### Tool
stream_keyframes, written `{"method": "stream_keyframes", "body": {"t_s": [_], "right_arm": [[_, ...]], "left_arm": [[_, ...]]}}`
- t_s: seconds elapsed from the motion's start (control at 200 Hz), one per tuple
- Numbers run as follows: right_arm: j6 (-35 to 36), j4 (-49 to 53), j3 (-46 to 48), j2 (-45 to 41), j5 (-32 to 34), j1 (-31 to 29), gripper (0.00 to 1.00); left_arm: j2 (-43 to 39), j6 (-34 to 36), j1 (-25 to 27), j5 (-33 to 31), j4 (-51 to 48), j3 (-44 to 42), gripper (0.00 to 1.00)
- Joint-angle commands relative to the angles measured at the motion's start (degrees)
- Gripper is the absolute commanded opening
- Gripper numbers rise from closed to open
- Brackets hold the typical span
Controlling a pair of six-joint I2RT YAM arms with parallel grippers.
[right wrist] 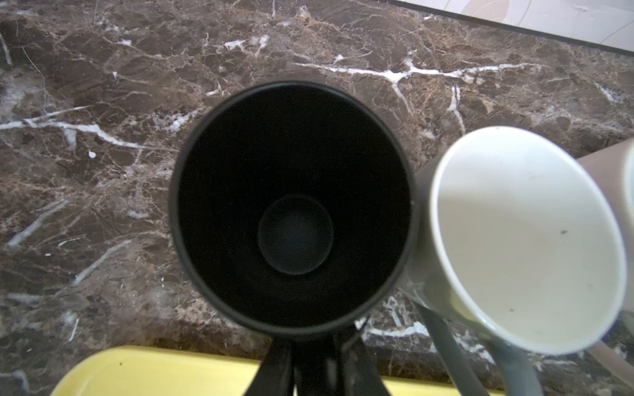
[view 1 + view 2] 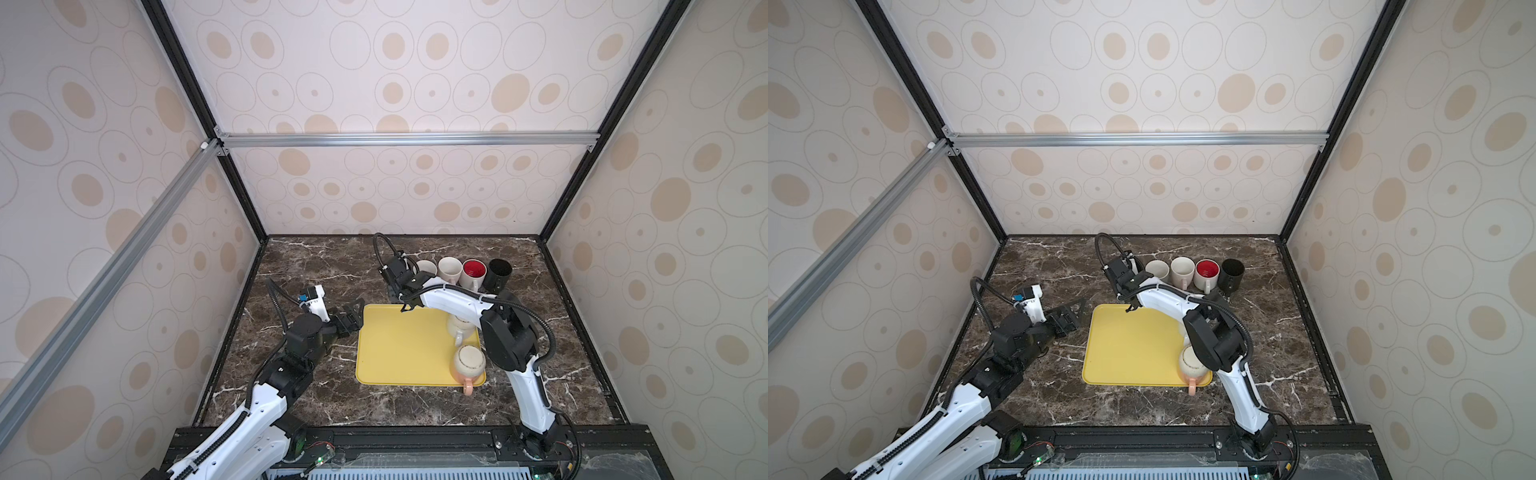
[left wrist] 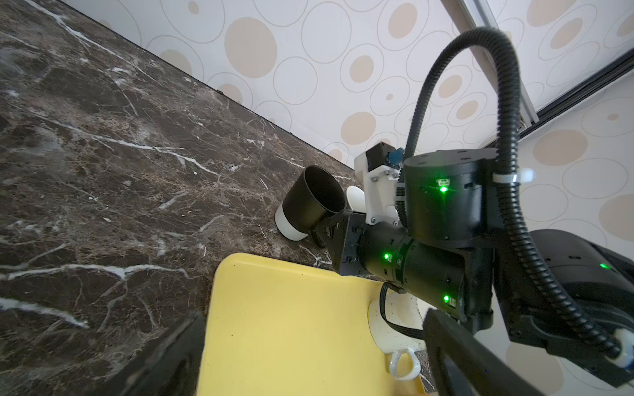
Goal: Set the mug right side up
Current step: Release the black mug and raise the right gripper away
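Two white and black robot arms rise from a black rail at the near edge of a dark brown marble tabletop (image 2: 311,266) veined in white. Pale wallpaper panels (image 2: 395,83) printed with beige ovals and rings close in three sides, held by black posts and a silver aluminium bar (image 2: 407,139). A yellow tray (image 2: 399,353) lies flat in the middle of the tabletop.

The right claw (image 3: 322,230) reaches past the tray's far edge to a black mug (image 1: 295,205) with a white base. This mug stands right side up on the tabletop, mouth open upward, just beyond the tray, at the left end of a row of upright mugs. The claw's thin fingers sit at the mug's handle; whether they clamp it or stand clear of it cannot be told. Just beside the black mug is a grey mug (image 1: 525,240) with a white inside, then a cream mug (image 2: 450,269), a red-lined mug (image 2: 474,271) and a second black mug (image 2: 498,274).

The left claw (image 2: 355,318) hangs at the tray's left edge with its jaws spread wide, holding nothing.

On the tray's right side two mugs sit upside down: a speckled cream mug (image 3: 394,329), partly hidden by the right arm, and nearer the front a pink-handled mug (image 2: 468,362) whose handle juts over the tray's rim.
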State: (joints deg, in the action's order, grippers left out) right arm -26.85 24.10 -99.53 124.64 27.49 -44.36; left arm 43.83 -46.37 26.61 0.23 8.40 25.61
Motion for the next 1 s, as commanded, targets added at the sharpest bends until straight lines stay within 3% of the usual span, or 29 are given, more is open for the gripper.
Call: {"method": "stream_keyframes", "body": {"t_s": [0.0,0.135,0.595,0.845,0.995], "right_arm": [[-1.01,-0.92,-0.5,-0.61,0.93,-0.8,0.29],[-1.17,-0.72,-0.49,-0.84,0.4,-0.99,0.33],[-2.23,0.43,0.84,-2.49,-0.85,-1.22,0.34],[-0.75,-0.35,3.39,-9.08,0.53,-1.23,0.34],[1.11,1.27,3.77,-14.36,0.16,-1.1,0.35]], "left_arm": [[-1.27,-0.4,-0.56,-0.84,-0.23,-0.01,1.0],[-1.91,-0.35,-0.62,-1.0,-0.6,-0.27,1.0],[-2.0,-0.38,-0.57,-0.49,-0.1,-0.77,1.0],[0.04,-1.4,-0.55,-6.17,-4.18,0.55,1.0],[1.66,3.73,-0.55,-7.03,-3.49,1.44,1.0]]}}
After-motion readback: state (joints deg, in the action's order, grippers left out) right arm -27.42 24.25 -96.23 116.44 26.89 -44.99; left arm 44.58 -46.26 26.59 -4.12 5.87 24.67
